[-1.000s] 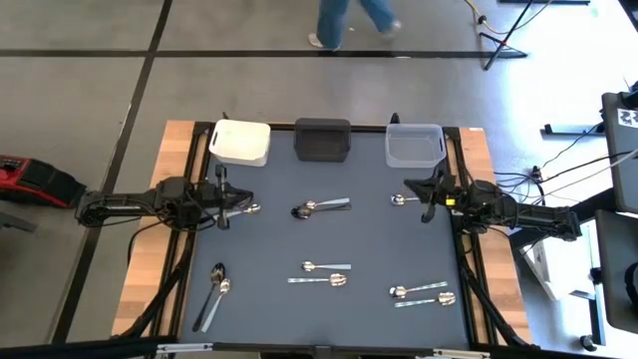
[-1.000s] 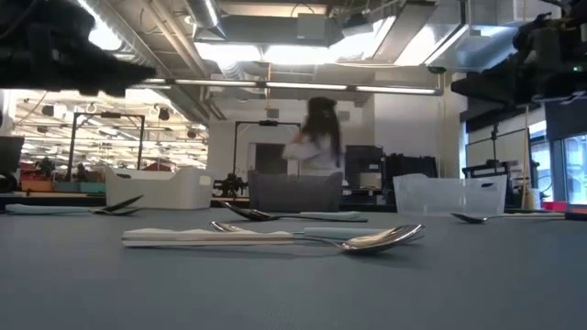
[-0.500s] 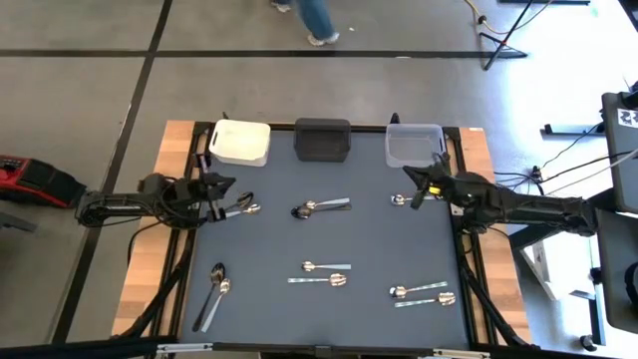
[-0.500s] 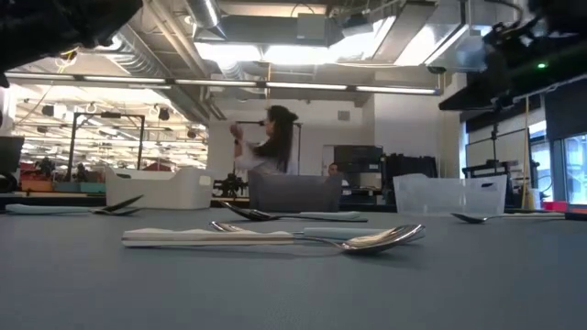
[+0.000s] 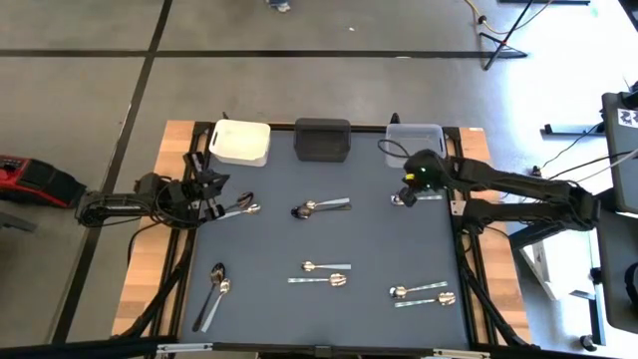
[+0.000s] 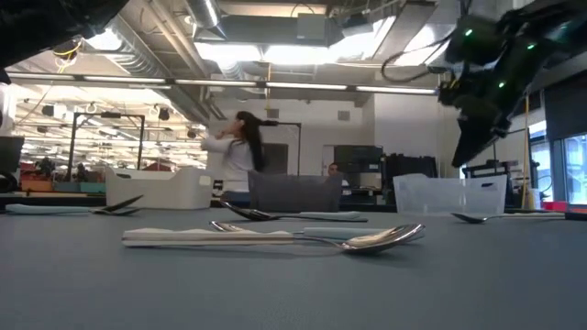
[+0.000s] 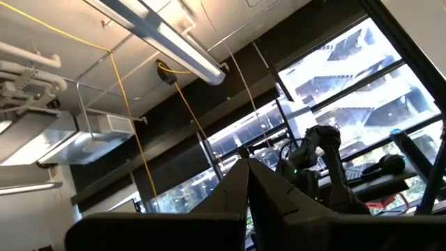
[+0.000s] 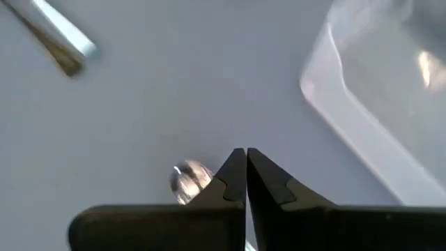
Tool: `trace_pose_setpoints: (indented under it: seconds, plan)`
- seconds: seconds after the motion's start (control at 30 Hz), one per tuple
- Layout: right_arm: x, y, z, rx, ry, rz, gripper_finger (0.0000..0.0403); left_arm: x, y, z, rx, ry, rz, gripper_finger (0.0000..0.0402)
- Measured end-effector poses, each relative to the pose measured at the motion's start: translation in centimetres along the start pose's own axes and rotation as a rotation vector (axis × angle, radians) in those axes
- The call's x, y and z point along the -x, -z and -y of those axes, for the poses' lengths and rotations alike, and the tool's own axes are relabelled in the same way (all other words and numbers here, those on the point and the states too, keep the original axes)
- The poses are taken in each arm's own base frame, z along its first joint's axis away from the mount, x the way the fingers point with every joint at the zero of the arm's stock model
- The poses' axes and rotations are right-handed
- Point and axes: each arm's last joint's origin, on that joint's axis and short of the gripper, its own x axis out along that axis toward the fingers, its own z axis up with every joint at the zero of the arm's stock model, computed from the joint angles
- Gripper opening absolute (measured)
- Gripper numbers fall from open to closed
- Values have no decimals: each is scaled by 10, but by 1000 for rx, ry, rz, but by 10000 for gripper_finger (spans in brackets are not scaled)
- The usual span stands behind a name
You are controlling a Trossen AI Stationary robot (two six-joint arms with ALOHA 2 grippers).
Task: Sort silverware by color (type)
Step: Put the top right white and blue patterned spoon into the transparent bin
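Spoons lie flat on the grey mat, mostly in pairs of silver and dark: one pair [image 5: 239, 207] by my left gripper, one [image 5: 319, 207] below the black bin, one [image 5: 325, 273] mid-table, one [image 5: 423, 293] near right, one [image 5: 214, 287] near left. A single silver spoon [image 5: 403, 198] lies near the clear bin. My right gripper [image 5: 410, 186] hovers shut above that spoon, pointing down; its bowl [image 8: 187, 176] shows beside the shut tips [image 8: 246, 153]. My left gripper [image 5: 216, 191] is at the left edge, shut [image 7: 247, 166], tipped up at the ceiling.
Three bins stand along the far edge: white [image 5: 240, 143], black [image 5: 322, 140], clear [image 5: 414, 145], whose corner [image 8: 362, 97] is close to my right gripper. In the low view my right arm [image 6: 486, 82] hangs well above the mat. A person [image 6: 237, 151] moves behind the table.
My right arm has lowered and tipped its gripper down over the single spoon by the clear bin. My left gripper has drawn back a little toward the left edge. No spoon has moved. The person behind has walked left.
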Motion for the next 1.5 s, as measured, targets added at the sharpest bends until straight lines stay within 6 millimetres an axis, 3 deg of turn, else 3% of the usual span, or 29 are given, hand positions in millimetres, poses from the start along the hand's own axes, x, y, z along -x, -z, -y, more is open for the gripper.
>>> trace_pose_setpoints:
  seconds: [0.2, 0.33, 0.57, 0.8, 1.13, 1.5]
  plan:
    - [-26, -1, -2, -15, -27, -257, 9, 0, 0, 0, 3, 2, 3, 4]
    - [-41, 3, -3, -4, -4, -423, 48, 0, 0, 0, 25, 1, 5, 4]
    - [-55, 1, -7, 35, -55, -532, 139, 0, 0, 0, 29, 1, 6, 4]
    - [-59, 1, -5, 34, 48, -535, 165, 0, -1, 2, 28, 59, 40, 4]
    - [-75, 5, -7, 38, 35, -612, 136, 0, -2, 2, 28, 90, 59, 4]
    - [-73, -5, -8, 97, 39, -618, 7, 0, -2, 2, 17, 81, 55, 4]
